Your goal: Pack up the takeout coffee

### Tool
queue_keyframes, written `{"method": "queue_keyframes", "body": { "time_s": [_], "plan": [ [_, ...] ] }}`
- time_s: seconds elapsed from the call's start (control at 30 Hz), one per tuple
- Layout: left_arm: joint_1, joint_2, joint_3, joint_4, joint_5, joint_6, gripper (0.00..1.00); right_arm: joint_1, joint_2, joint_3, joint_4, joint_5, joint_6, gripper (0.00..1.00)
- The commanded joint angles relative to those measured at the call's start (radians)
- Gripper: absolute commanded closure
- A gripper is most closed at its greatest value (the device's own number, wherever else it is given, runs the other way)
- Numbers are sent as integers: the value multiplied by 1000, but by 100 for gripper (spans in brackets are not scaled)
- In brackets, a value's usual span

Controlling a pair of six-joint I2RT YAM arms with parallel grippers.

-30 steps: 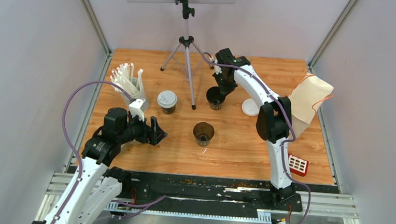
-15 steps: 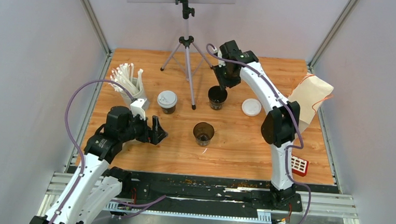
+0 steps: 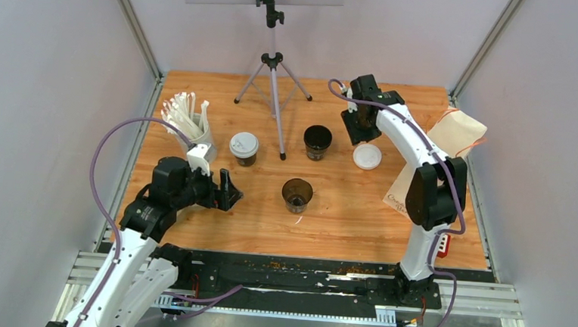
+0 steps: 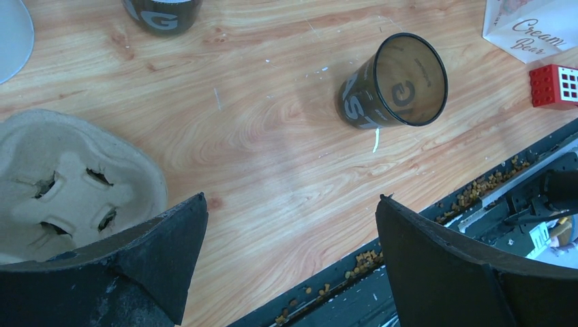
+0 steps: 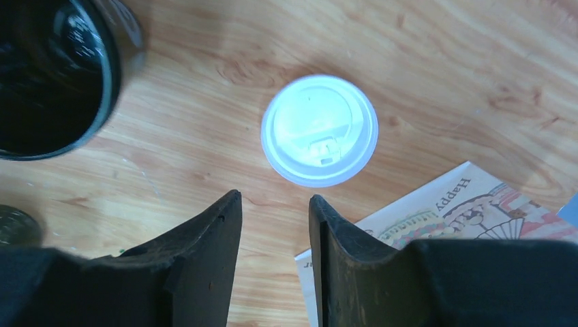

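Note:
Three small black cups stand on the wooden table. One wears a white lid (image 3: 244, 148). One open cup (image 3: 317, 142) stands at the middle back, and another open cup (image 3: 297, 195) (image 4: 392, 92) is nearer the front. A loose white lid (image 3: 367, 157) (image 5: 319, 129) lies flat to the right. My right gripper (image 3: 360, 126) (image 5: 275, 197) hovers just by that lid, open a little with nothing between its fingers. My left gripper (image 3: 227, 191) (image 4: 292, 199) stands wide open and empty, left of the nearer open cup.
A brown pulp carrier (image 4: 68, 191) lies under my left wrist. A white cup of straws (image 3: 190, 123) stands at the left, and a tripod (image 3: 274, 79) at the back. A printed paper bag (image 3: 438, 154) (image 5: 443, 218) lies at the right. A red block (image 4: 553, 85) sits near the front edge.
My right gripper let go of the back open cup, opened, and swung right to the loose lid. The cup stays upright. The left arm has barely moved.

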Motion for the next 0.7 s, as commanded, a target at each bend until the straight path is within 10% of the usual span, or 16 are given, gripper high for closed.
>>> {"method": "queue_keyframes", "body": {
  "time_s": [0.0, 0.67],
  "plan": [
    [3, -22, 7, 12, -10, 2, 0, -18, 12, -60, 73, 16, -53, 59],
    [3, -18, 6, 15, -3, 5, 0, -138, 190, -21, 112, 154, 66, 61]
  ]
}}
